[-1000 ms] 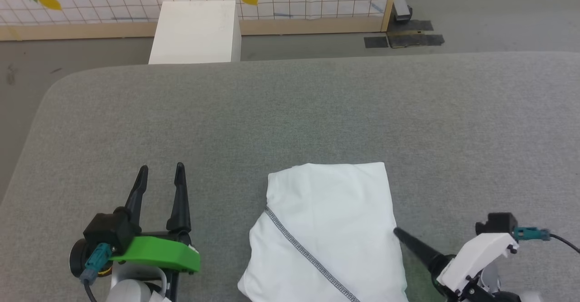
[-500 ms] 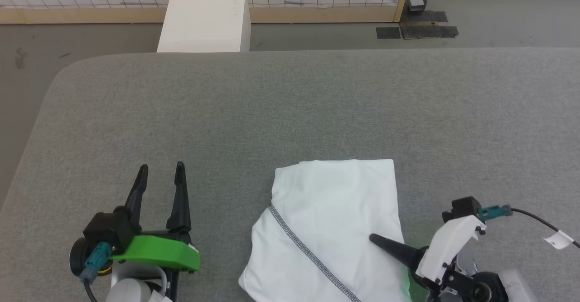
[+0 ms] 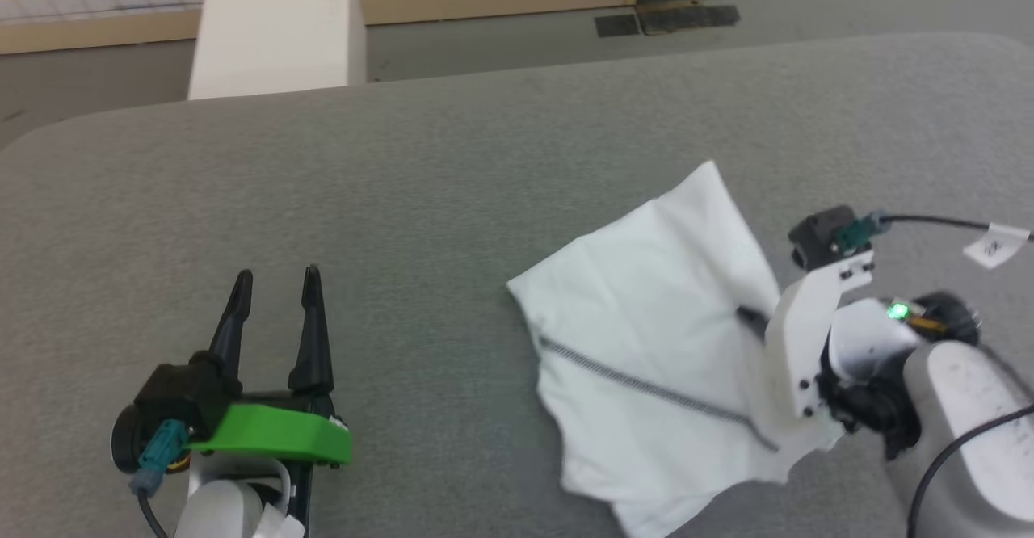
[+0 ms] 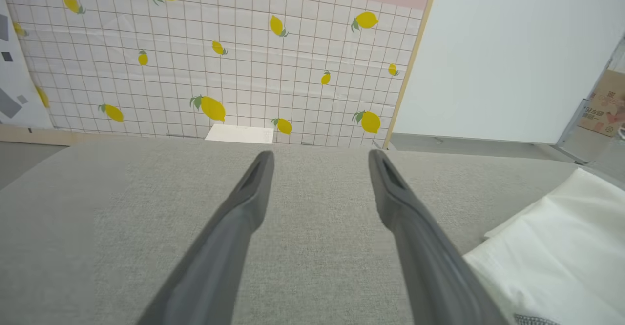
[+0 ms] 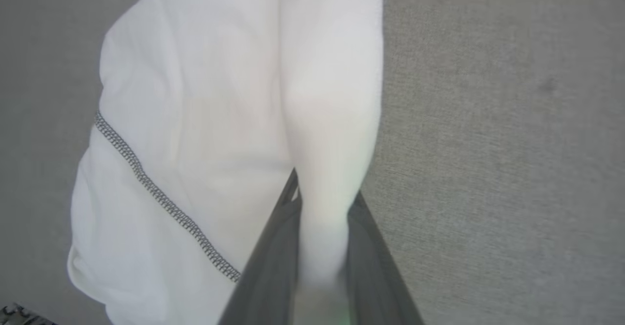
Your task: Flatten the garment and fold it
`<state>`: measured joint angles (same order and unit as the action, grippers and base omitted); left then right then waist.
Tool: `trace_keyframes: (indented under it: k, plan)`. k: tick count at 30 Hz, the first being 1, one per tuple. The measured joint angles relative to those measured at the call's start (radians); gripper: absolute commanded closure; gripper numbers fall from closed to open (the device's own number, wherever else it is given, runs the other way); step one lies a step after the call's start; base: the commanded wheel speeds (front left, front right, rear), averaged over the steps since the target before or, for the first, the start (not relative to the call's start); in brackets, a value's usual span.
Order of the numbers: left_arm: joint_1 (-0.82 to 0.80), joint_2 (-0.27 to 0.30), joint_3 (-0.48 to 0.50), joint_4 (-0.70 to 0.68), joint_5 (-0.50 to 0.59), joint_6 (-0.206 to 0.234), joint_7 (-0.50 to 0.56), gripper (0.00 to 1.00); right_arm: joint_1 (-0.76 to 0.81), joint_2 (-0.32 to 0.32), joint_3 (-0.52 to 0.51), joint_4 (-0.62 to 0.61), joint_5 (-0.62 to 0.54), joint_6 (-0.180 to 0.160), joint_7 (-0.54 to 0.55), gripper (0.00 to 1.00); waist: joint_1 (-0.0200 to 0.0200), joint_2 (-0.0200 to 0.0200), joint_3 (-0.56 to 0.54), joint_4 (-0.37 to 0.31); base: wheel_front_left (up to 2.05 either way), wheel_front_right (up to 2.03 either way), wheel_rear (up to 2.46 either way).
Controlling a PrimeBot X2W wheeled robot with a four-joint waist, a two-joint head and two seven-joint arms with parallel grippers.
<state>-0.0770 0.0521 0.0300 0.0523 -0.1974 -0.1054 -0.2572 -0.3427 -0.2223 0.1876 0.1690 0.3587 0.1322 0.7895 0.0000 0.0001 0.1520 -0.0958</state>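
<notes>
The garment point(image 3: 646, 336), a white folded T-shirt with a dark zigzag seam across it, lies on the grey padded surface point(image 3: 404, 182) at right of centre. My right gripper point(image 3: 747, 312) comes in from the right and is shut on a fold of the garment's right edge. In the right wrist view its two dark fingers point(image 5: 273, 247) pinch a ridge of the garment point(image 5: 219, 110). My left gripper point(image 3: 275, 279) is at the lower left, open and empty, well apart from the cloth. The left wrist view has my left gripper point(image 4: 320, 156) spread over bare surface, with the garment point(image 4: 552, 247) at the right edge.
A rigid white box point(image 3: 275, 29) stands on the floor beyond the surface's far edge. Behind it runs a tiled wall panel with lemon prints point(image 4: 215, 71). The surface's rounded left corner lies at the upper left.
My right gripper slid onto the garment's right edge and shut on a fold of it. The head camera turned and dipped, shifting the whole picture. The left gripper moved a little.
</notes>
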Motion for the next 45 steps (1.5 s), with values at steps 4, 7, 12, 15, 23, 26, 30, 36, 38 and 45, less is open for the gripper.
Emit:
trace_keyframes:
  k: [4, 7, 12, 15, 23, 26, 30, 36, 38, 45]
  plan:
    - [-0.024, 0.000, -0.002, -0.018, 0.023, -0.001, 0.000, 0.00, -0.070, -0.079, 0.027, -0.008, -0.066, 0.000, 0.002, 1.00, 0.0000, 0.0000, 0.023, -0.055, 0.00, 0.00, 0.00]
    - [-0.045, 0.003, -0.009, -0.027, 0.032, -0.005, -0.001, 0.00, -0.121, -0.130, 0.030, 0.001, -0.106, 0.000, -0.008, 1.00, 0.0000, 0.0000, 0.046, -0.097, 0.00, 0.00, 0.00]
    - [-0.083, 0.028, -0.016, -0.029, 0.046, -0.010, -0.001, 0.00, -0.210, -0.173, 0.015, 0.047, -0.160, 0.000, -0.058, 1.00, 0.0000, 0.0000, 0.095, -0.165, 0.00, 0.00, 0.00]
    - [-0.105, 0.047, -0.024, -0.030, 0.052, -0.013, -0.001, 0.00, -0.253, -0.179, -0.007, 0.089, -0.190, 0.000, -0.091, 1.00, 0.0001, 0.0000, 0.133, -0.199, 0.00, 0.00, 0.00]
    - [-0.162, 0.106, -0.045, -0.065, 0.062, -0.016, 0.022, 0.00, -0.333, -0.201, -0.115, 0.212, -0.280, 0.000, -0.177, 1.00, 0.0001, 0.0000, 0.247, -0.264, 0.00, 0.00, 0.00]
    - [-0.178, 0.128, -0.044, -0.091, 0.064, -0.017, 0.041, 0.00, -0.364, -0.207, -0.167, 0.256, -0.318, 0.000, -0.219, 1.00, 0.0001, 0.0000, 0.290, -0.280, 0.00, 0.00, 0.00]
    - [-0.193, 0.155, -0.043, -0.122, 0.066, -0.017, 0.072, 0.00, -0.412, -0.200, -0.258, 0.321, -0.378, 0.000, -0.270, 1.00, 0.0001, 0.0000, 0.343, -0.297, 0.00, 0.00, 0.00]
    - [-0.211, 0.174, -0.047, -0.152, 0.067, -0.017, 0.095, 0.00, -0.468, -0.175, -0.365, 0.399, -0.478, 0.000, -0.351, 1.00, 0.0001, 0.0000, 0.407, -0.303, 0.00, 0.00, 0.00]
    - [-0.213, 0.175, -0.047, -0.160, 0.067, -0.017, 0.097, 0.00, -0.480, -0.166, -0.385, 0.421, -0.500, 0.000, -0.373, 1.00, 0.0001, 0.0000, 0.418, -0.300, 0.00, 0.00, 0.00]
    - [-0.212, 0.177, -0.049, -0.152, 0.067, -0.012, 0.095, 0.00, -0.505, -0.145, -0.458, 0.477, -0.596, 0.000, -0.432, 0.00, 0.0000, 0.0000, 0.413, -0.281, 0.00, 0.00, 0.00]
